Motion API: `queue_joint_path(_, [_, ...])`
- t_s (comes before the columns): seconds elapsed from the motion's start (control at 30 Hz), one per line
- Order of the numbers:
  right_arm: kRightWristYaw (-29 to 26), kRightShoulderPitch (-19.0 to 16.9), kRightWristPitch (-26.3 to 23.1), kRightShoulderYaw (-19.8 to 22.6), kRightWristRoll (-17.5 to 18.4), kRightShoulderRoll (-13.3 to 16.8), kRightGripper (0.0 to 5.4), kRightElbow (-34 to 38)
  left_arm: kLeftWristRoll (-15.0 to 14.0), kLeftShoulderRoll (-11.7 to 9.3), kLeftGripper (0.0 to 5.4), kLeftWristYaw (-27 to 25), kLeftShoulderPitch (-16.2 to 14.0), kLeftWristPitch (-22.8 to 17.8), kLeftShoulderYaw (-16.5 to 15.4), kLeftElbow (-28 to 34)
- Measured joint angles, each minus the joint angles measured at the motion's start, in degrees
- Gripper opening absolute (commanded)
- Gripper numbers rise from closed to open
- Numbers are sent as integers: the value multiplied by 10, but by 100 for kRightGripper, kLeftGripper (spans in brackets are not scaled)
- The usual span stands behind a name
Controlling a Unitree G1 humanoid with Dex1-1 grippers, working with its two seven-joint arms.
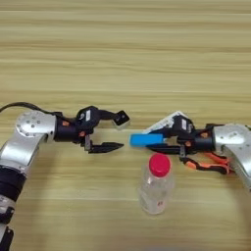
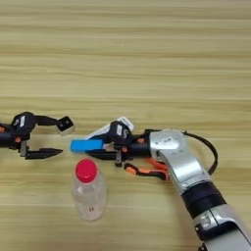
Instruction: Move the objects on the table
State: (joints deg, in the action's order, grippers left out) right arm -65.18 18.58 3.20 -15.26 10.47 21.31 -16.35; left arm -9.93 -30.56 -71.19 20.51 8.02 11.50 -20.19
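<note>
Bench (image 1: 127,54) view: your right end effector (image 2: 100,147) grips the blue block (image 2: 87,145) above the bottle (image 2: 88,193); your left end effector (image 1: 115,132), spread wide, has the cube (image 1: 121,118) at its upper fingertip.

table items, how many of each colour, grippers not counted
blue: 1, block
red cap on clear: 1, bottle
orange handles: 1, pliers
white: 1, remote
black: 1, cube
total: 5
</note>
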Motion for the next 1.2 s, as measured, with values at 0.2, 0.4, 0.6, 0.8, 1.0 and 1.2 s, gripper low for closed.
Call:
queue_joint_path(0.2, [14, -17, 0, 53, 24, 19, 142, 5, -5, 3, 503, 11, -9, -1, -2, 1])
queue_joint_path(0.4, [25, -38, 2, 118, 45, 57, 142, 4, -5, 7, 540, 30, -11, 0, -3, 0])
queue_joint_path(0.6, [27, -39, 14, 167, 47, 93, 142, -39, -5, 13, 540, 42, -12, 2, -4, -2])
queue_joint_path(0.8, [32, -39, 29, 191, 45, 106, 142, -112, -5, 18, 540, 46, -12, 5, -5, -5])
queue_joint_path(1.0, [32, -39, 45, 191, 32, 107, 142, -159, -5, 18, 540, 47, -12, 12, -8, -8])
queue_joint_path(1.2, [34, -39, 50, 181, 15, 107, 142, -185, -5, 18, 540, 47, -12, 13, -12, -9])
